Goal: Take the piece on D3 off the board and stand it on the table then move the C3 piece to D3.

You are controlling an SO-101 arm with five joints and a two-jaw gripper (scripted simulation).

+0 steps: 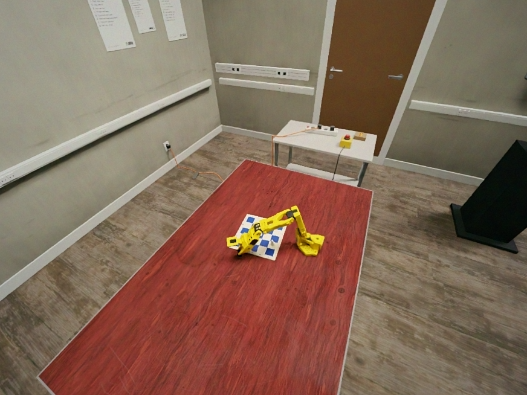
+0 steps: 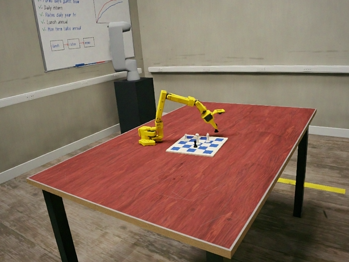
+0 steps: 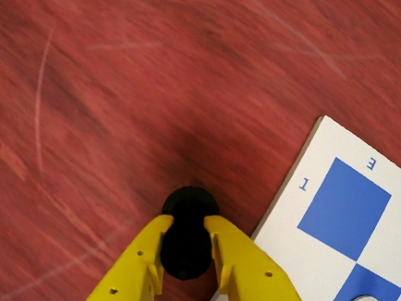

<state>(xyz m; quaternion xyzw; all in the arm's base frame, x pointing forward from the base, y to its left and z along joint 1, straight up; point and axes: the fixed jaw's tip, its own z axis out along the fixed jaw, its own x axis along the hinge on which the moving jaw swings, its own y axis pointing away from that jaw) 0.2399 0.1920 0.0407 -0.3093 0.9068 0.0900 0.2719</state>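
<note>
the claw (image 1: 239, 253) (image 2: 216, 129) (image 3: 188, 222) grips a black piece (image 1: 239, 255) (image 2: 216, 130) (image 3: 187, 251) above the red table (image 1: 238, 314) (image 2: 157, 174) (image 3: 115, 115).

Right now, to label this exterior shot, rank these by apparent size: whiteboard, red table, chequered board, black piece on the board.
1. Red table
2. Whiteboard, cut off by the frame
3. Chequered board
4. Black piece on the board

We see a brown door (image 1: 369, 59) behind a small white table (image 1: 316, 148), which carries a yellow box with red button (image 1: 345, 142), and in the exterior view a whiteboard (image 2: 84, 56) on the wall, near a grey robot arm (image 2: 116, 46) standing upon a black pedestal (image 1: 495, 191) (image 2: 135, 104).
</note>
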